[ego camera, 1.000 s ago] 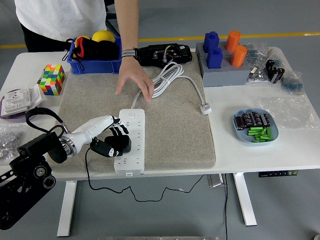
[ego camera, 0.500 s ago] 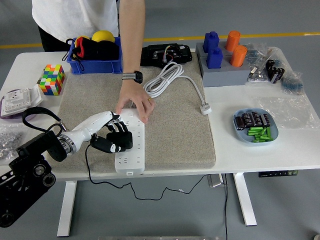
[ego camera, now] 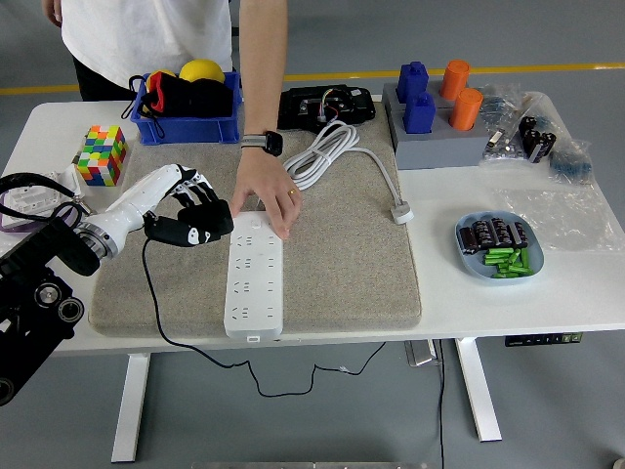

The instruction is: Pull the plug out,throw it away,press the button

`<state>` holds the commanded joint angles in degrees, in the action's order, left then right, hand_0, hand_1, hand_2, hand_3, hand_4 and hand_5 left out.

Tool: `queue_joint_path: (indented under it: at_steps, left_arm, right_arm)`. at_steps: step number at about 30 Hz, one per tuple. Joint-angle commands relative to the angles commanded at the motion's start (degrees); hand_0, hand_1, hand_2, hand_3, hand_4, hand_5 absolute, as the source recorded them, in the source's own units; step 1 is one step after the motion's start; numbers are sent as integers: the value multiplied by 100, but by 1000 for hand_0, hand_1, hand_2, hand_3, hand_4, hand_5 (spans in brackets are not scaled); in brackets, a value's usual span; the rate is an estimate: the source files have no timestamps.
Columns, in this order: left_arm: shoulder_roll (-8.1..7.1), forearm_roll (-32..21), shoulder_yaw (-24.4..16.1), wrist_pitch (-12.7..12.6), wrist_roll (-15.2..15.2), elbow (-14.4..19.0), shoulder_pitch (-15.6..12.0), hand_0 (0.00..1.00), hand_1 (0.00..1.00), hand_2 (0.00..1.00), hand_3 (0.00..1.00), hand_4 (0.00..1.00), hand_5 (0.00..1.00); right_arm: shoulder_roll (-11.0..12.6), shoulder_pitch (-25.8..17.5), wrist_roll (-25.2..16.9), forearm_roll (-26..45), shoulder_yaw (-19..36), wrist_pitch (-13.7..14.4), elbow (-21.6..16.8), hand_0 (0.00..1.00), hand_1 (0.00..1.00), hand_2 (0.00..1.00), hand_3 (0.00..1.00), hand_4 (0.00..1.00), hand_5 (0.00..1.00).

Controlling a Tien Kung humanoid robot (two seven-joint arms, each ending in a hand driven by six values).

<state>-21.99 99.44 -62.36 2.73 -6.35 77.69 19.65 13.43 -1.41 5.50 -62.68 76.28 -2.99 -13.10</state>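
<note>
Nearest the table's front edge, the white power strip (ego camera: 254,280) lies lengthwise on the grey mat (ego camera: 342,264), its sockets bare, its far end toward the person. To the left of the strip, the robot's left hand (ego camera: 186,207) is raised just clear of it, fingers curled tight around the black plug (ego camera: 195,228), whose thin black cord (ego camera: 161,313) hangs down over the mat and off the front of the table. Just beyond, the person's hand (ego camera: 266,191) presses flat on the strip's far end, a dark watch on the wrist. The strip's own white cable (ego camera: 327,154) coils behind that hand, and its white plug end (ego camera: 400,212) rests at the mat's right edge. Over to the right sits a blue dish (ego camera: 498,246) of batteries. Along the far edge stand a colourful cube (ego camera: 103,154), a blue bin (ego camera: 186,117) with a yellow ball inside, and a grey block (ego camera: 435,137) with blue and orange pegs.
</note>
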Motion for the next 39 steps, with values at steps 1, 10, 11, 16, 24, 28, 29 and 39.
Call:
queue_joint_path:
  at_steps: [1, 10, 11, 16, 24, 28, 29, 39]
  left_arm:
    - [7, 11, 17, 8, -5, -118, 20, 498, 330, 327, 480, 670, 2]
    - [121, -114, 71, -51, 110, -735, 7, 520, 474, 414, 570, 778, 2]
    - [117, -146, 73, -60, 121, -760, 6, 520, 474, 414, 570, 778, 2]
    - [90, -302, 114, -72, 169, -846, 15, 579, 637, 623, 785, 851, 2]
    - [99, -386, 157, 42, 131, -903, 18, 795, 841, 822, 894, 917, 2]
    - [93, -369, 146, 39, 129, -881, 35, 807, 862, 857, 903, 945, 2]
    - [90, -363, 128, 32, 126, -842, 39, 807, 862, 857, 903, 945, 2]
    - [80, -529, 305, 20, 15, -174, 253, 470, 574, 573, 864, 826, 2]
  right_arm:
    - [-1, 1, 0, 1, 0, -1, -1, 700, 676, 659, 617, 712, 488]
    - [-11, -9, 2, 5, -3, -3, 8, 701, 676, 659, 617, 712, 488]
    - [-11, -5, 2, 3, -2, -3, 10, 701, 676, 659, 617, 712, 488]
    - [-6, 0, -1, 3, -7, -5, -1, 700, 676, 659, 617, 712, 487]
    - [-12, -4, 3, 11, -14, -5, 3, 699, 676, 659, 617, 712, 487]
    - [-9, -3, 3, 13, -16, -5, 0, 700, 676, 659, 617, 712, 488]
    - [-8, -3, 3, 17, -20, -5, 0, 700, 676, 659, 617, 712, 488]
    - [-11, -12, 4, 27, -40, -4, 3, 700, 676, 659, 617, 712, 487]
